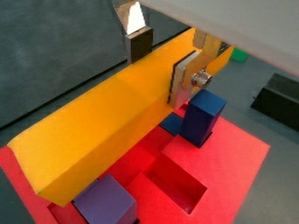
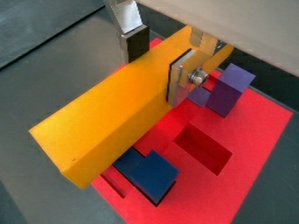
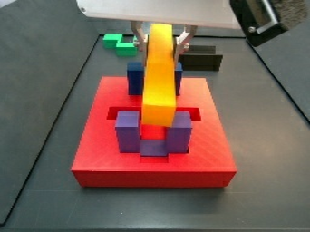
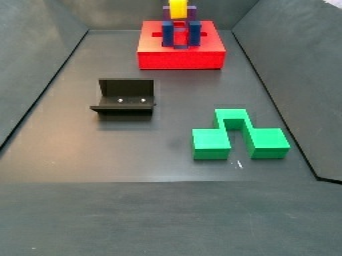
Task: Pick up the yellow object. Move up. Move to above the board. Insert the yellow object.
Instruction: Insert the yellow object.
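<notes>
My gripper (image 1: 163,61) over the board (image 3: 97,159), plates pinching the yellow object (image 1: 100,127) around its middle; bar level, running front to back above the blue-purple posts (image 3: 154,138), not seated in the slot; open recess (image 2: 205,147) visible beneath in both wrist views; board sits at the far end of the floor in a side view (image 4: 181,55); fixture (image 4: 124,97) and green block (image 4: 238,135) well apart from it, wide bare floor between
</notes>
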### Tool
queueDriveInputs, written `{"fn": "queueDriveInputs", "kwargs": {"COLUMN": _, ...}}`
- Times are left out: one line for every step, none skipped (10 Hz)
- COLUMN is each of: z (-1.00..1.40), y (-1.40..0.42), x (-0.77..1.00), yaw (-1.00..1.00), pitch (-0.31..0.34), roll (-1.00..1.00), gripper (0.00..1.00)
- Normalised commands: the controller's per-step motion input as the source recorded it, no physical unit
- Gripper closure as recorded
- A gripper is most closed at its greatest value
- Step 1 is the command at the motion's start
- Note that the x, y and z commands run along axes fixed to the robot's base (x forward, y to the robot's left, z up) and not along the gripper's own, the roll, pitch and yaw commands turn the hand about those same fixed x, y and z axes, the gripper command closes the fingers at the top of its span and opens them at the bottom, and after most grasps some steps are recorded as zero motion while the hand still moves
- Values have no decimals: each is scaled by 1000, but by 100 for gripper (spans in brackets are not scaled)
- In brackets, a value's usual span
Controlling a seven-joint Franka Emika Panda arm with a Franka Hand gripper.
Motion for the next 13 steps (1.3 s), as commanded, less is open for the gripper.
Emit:
{"fn": "queueDriveInputs", "kwargs": {"z": -71, "y": 60, "x": -49, "yaw": 0, "pitch": -50, "roll": -399, "gripper": 100}}
{"fn": "queueDriveInputs", "kwargs": {"z": -106, "y": 31, "x": -54, "yaw": 0, "pitch": -51, "roll": -374, "gripper": 100}}
{"fn": "queueDriveInputs", "kwargs": {"z": -146, "y": 11, "x": -49, "yaw": 0, "pitch": -61, "roll": -359, "gripper": 100}}
{"fn": "queueDriveInputs", "kwargs": {"z": -200, "y": 0, "x": 0, "yaw": 0, "pitch": 0, "roll": -97, "gripper": 100}}
{"fn": "queueDriveInputs", "kwargs": {"z": -189, "y": -91, "x": 9, "yaw": 0, "pitch": 16, "roll": 37, "gripper": 100}}
{"fn": "queueDriveInputs", "kwargs": {"z": -103, "y": -66, "x": 0, "yaw": 0, "pitch": 37, "roll": 94, "gripper": 100}}
{"fn": "queueDriveInputs", "kwargs": {"z": -80, "y": -71, "x": 0, "yaw": 0, "pitch": 23, "roll": 70, "gripper": 100}}
{"fn": "queueDriveInputs", "kwargs": {"z": -97, "y": -109, "x": 0, "yaw": 0, "pitch": 24, "roll": 66, "gripper": 100}}
{"fn": "queueDriveInputs", "kwargs": {"z": -120, "y": -111, "x": 0, "yaw": 0, "pitch": 29, "roll": 84, "gripper": 100}}
{"fn": "queueDriveInputs", "kwargs": {"z": -251, "y": -103, "x": 123, "yaw": 126, "pitch": 66, "roll": 181, "gripper": 100}}
{"fn": "queueDriveInputs", "kwargs": {"z": -226, "y": -100, "x": 114, "yaw": 117, "pitch": 60, "roll": 149, "gripper": 100}}
{"fn": "queueDriveInputs", "kwargs": {"z": -160, "y": -120, "x": 60, "yaw": 83, "pitch": 47, "roll": 120, "gripper": 100}}
{"fn": "queueDriveInputs", "kwargs": {"z": -169, "y": -114, "x": 43, "yaw": 71, "pitch": 41, "roll": 127, "gripper": 100}}
